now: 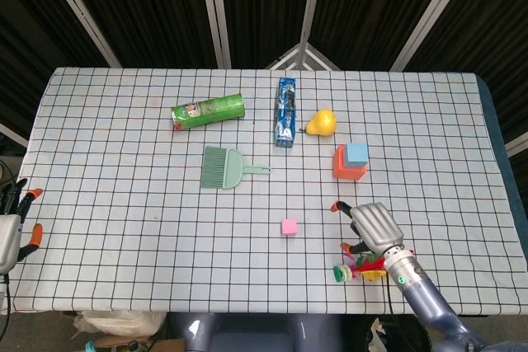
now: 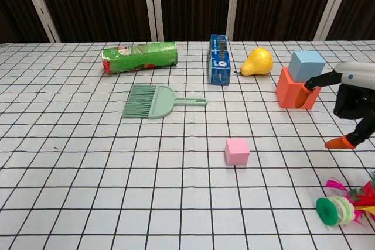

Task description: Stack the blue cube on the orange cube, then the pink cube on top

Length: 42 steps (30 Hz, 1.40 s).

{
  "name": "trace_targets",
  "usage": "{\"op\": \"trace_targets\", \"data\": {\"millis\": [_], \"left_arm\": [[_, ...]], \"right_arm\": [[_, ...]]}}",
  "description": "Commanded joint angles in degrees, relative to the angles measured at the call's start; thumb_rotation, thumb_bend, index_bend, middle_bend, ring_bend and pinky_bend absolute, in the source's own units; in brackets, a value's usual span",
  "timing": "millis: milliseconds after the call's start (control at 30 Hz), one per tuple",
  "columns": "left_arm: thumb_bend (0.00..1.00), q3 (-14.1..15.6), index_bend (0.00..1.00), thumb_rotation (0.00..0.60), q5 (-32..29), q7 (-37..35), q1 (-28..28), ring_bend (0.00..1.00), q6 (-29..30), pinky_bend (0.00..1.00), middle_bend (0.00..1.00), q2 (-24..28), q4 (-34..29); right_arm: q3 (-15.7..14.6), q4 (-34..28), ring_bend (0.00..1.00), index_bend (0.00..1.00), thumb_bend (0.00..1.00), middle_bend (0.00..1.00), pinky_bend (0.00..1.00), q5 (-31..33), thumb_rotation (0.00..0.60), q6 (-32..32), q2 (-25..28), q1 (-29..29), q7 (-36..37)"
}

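A table [image 1: 124, 204] covered in a white cloth with a black grid fills both views. Toward its far side lie a green cylindrical canister [image 1: 208, 111] on its side, a green dustpan brush [image 1: 224, 168] with its handle pointing right, and a long blue box [image 1: 285, 111] standing lengthwise away from the camera. A yellow pear [image 1: 322, 123] sits just right of the blue box.

The right hand [image 1: 373, 227] hovers over the table's near right area, palm down, fingers apart and holding nothing; its orange fingertips [image 2: 340, 142] point left toward the cubes. The left hand [image 1: 10, 228] sits off the table's left edge, fingers apart, holding nothing.

The orange cube [image 1: 346, 165] stands right of the pear, with the smaller blue cube [image 1: 357, 152] resting on its top. A feathered shuttlecock [image 1: 363, 269] with a green base lies near the front edge, just beside the right hand's wrist. The small pink cube [image 1: 289, 226] sits alone on the cloth, left of the right hand and well apart from the orange cube.
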Motion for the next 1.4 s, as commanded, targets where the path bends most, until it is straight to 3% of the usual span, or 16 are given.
{"op": "trace_targets", "data": {"millis": [33, 433, 1400], "left_arm": [[0.54, -0.1, 0.16, 0.6, -0.3, -0.1, -0.1, 0.0, -0.2, 0.0, 0.02, 0.0, 0.1], [0.54, -0.2, 0.16, 0.6, -0.6, -0.5, -0.3, 0.0, -0.7, 0.0, 0.02, 0.2, 0.3], [0.54, -0.2, 0.16, 0.6, -1.7, 0.9, -0.7, 0.0, -1.4, 0.0, 0.02, -0.1, 0.1]], "right_arm": [[1.7, -0.8, 1.0, 0.32, 0.29, 1.0, 0.85, 6.8, 0.6, -0.6, -3.4, 1.6, -4.4], [3.7, -1.2, 1.0, 0.32, 0.33, 1.0, 0.85, 14.8, 0.6, 2.5, -11.3, 3.2, -8.4], [5.5, 5.0, 1.0, 0.32, 0.34, 1.0, 0.85, 16.1, 0.6, 1.7, -19.3, 4.5, -5.4]]}}
